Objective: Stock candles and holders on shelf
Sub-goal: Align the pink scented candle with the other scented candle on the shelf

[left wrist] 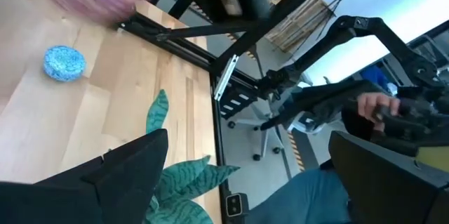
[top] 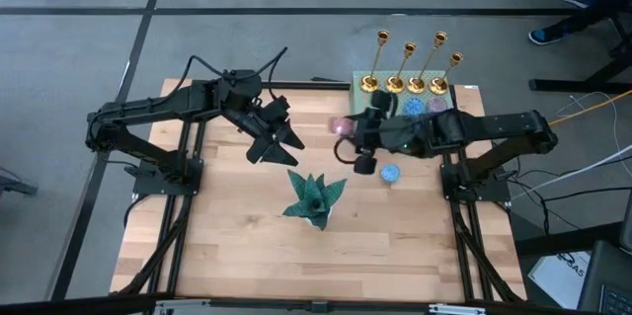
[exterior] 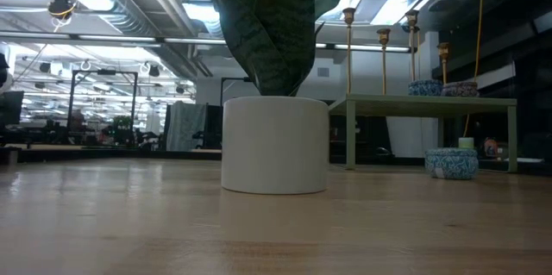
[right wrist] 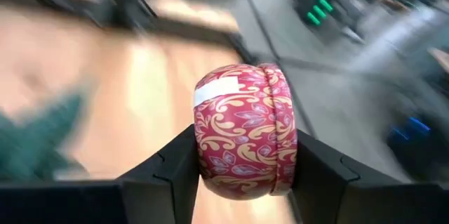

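My right gripper [top: 346,129] is shut on a pink candle [right wrist: 244,131] with a gold leaf pattern, just left of the pale green shelf [top: 383,88]. Four gold holders [top: 405,66] stand along the shelf's far edge. A blue candle [top: 413,106] and a mauve-grey candle [top: 434,106] lie on the shelf top in front of them. Another blue candle [top: 389,173] lies on the table near the shelf; it also shows in the low view [exterior: 451,163]. My left gripper [top: 275,143] is open and empty above the table's middle. My right gripper pinches the pink candle between its two fingers, one finger [right wrist: 168,171] on each opposite side of it [right wrist: 210,161]. The fingers come about level from the table's right side. The candle sits on edge in the hold, clear of the table.
A teal spiky plant ornament [top: 314,199] in a white pot [exterior: 274,146] stands in the table's middle, near both grippers. In the left wrist view a person [left wrist: 382,108] shows beyond the table's edge.
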### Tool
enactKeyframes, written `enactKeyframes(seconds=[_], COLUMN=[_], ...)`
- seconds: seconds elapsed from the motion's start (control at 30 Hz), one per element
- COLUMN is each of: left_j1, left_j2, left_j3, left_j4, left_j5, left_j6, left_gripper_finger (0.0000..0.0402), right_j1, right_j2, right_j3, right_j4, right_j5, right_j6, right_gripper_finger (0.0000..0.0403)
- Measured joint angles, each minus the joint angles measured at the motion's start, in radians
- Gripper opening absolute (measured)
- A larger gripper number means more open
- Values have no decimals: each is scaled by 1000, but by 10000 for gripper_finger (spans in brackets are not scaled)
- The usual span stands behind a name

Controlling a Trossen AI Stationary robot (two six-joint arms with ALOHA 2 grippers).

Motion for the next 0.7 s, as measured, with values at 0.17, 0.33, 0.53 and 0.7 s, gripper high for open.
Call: enactKeyframes(seconds=[0.17,0.33,0.53,0.7], left_j1=[0,0,0,0], left_j2=[0,0,0,0], left_j3=[0,0,-3,-3], left_j4=[0,-1,-28,-97], left_j5=[-5,-20,-51,-84], left_j6=[12,12,16,52], left_gripper_finger=[392,393,393,393], right_j1=[20,1,-54,-97], right_j2=[-2,9,10,11], right_j3=[0,-7,-104,-221], right_j4=[-264,-470,-492,-450], right_j5=[210,225,229,249], right_j6=[136,325,433,474], right_gripper_finger=[191,182,186,203])
